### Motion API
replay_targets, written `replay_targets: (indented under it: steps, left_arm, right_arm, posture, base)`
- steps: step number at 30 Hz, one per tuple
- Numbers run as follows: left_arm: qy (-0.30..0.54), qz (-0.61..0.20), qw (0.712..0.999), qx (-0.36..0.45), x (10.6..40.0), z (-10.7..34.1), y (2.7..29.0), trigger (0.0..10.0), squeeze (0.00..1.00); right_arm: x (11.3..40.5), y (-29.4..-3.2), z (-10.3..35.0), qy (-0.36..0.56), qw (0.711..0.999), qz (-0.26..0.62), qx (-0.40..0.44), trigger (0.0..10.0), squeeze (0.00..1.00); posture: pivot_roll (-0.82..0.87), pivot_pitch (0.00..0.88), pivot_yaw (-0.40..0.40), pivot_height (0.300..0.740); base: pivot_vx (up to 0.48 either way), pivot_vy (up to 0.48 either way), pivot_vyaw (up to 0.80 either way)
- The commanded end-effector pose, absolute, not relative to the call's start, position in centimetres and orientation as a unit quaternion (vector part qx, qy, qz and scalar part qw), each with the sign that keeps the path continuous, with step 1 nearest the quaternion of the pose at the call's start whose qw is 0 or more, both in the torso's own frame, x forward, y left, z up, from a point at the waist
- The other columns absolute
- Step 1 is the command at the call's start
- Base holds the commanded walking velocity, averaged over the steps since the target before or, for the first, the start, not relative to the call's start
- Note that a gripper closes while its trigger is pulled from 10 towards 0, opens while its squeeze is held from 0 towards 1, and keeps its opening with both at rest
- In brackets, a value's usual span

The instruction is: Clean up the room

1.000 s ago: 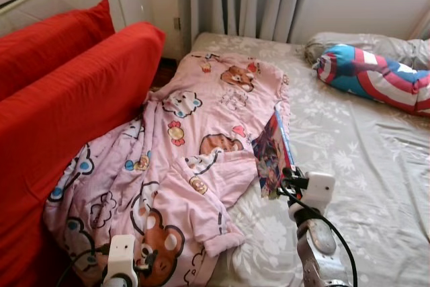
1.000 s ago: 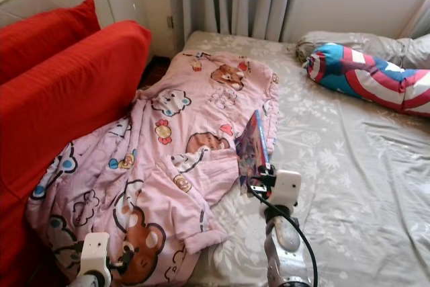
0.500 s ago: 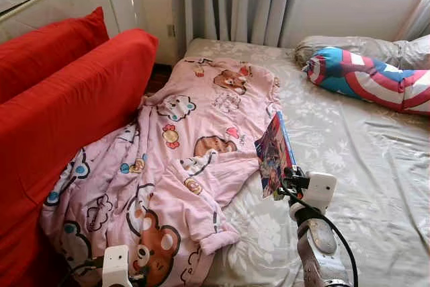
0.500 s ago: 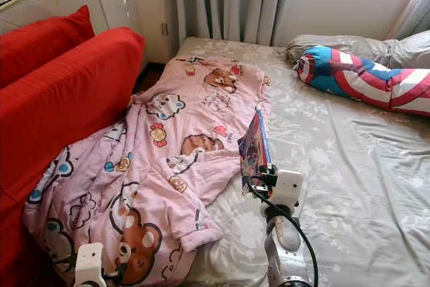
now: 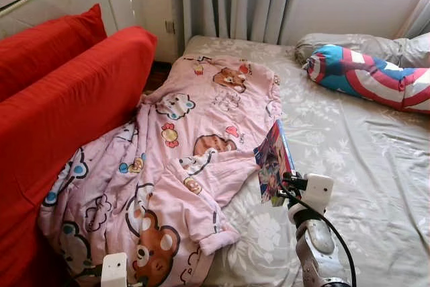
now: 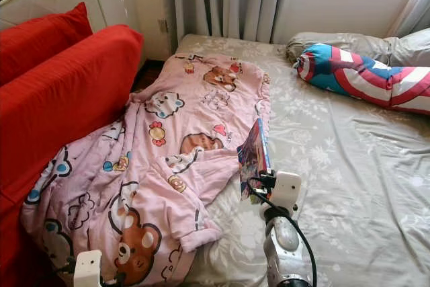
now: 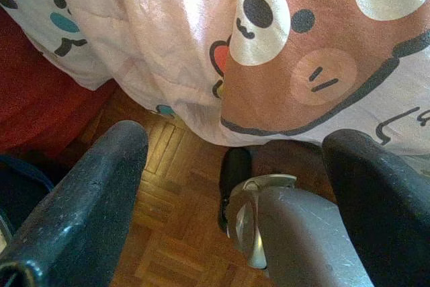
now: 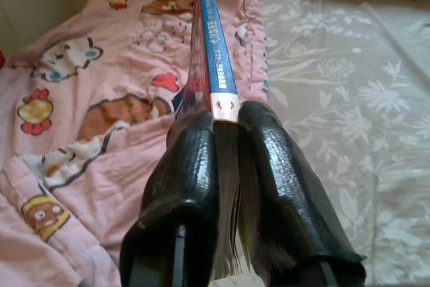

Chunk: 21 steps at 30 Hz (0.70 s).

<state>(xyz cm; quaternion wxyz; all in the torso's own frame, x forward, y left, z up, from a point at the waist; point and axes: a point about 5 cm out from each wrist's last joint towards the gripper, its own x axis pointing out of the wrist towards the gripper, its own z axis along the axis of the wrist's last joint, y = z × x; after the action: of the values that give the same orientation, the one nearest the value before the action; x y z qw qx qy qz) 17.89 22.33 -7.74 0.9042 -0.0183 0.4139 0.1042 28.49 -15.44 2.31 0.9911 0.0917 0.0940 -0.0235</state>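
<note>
- With both black fingers pressed against its covers, my right gripper [image 8: 227, 122] pinches a thin book [image 8: 209, 52] by its lower end, spine towards my wrist camera.
- The book's spine is blue with a pale patch near my fingertips; there is white print along it, too small for me to read.
- In my head view the book [image 5: 274, 160] stands on edge, tilted, above the bed [image 5: 349, 166], just beside the right-hand edge of the pink blanket [image 5: 195, 146].
- My left gripper [image 7: 228, 186] hangs low with its two fingers spread wide and nothing between them; beneath it I see wooden parquet floor [image 7: 168, 233], one of my own feet, and the hanging edge of the blanket with a brown bear face printed on it.
- The blanket, covered in cartoon bears and flowers, sprawls from the bed's near corner up to the head end, its left side lying against a red cushion [image 5: 74, 105].
- Farther off, a red, white and blue striped pillow [image 5: 366, 75] rests near the curtains [image 5: 235, 1] at the far side of the grey floral sheet.
</note>
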Motion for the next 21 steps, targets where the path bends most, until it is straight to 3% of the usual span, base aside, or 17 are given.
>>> replay_targets:
  steps: [1, 13, 18, 21]
  left_arm:
    - [0.433, 0.102, 0.895, -0.02, 17.0, -8.3, 22.1, 10.0, 0.0]
    - [0.443, 0.101, 0.89, -0.021, 16.5, -8.5, 22.4, 10.0, 0.0]
    - [0.445, 0.103, 0.89, -0.021, 16.5, -8.5, 22.5, 10.0, 0.0]
    - [0.444, 0.105, 0.89, -0.022, 16.5, -8.4, 22.6, 10.0, 0.0]
  right_arm:
    - [28.7, -15.8, 2.7, 0.083, 0.992, -0.025, 0.088, 10.0, 0.0]
    - [27.1, -16.1, -0.4, 0.164, 0.984, -0.005, 0.073, 10.0, 0.0]
    - [25.0, -17.3, -3.1, 0.24, 0.97, -0.014, 0.036, 10.0, 0.0]
    - [25.0, -17.7, -3.1, 0.235, 0.971, -0.024, 0.043, 10.0, 0.0]
  posture:
    - [0.02, 0.058, -0.049, 0.74]
    - [0.02, 0.043, -0.051, 0.74]
    - [0.03, 0.036, -0.053, 0.74]
    - [0.03, 0.032, -0.051, 0.74]
  base:
    - [0.0, 0.0, 0.0]
    - [0.0, 0.0, 0.0]
    - [0.0, 0.0, 0.0]
    - [0.0, 0.0, 0.0]
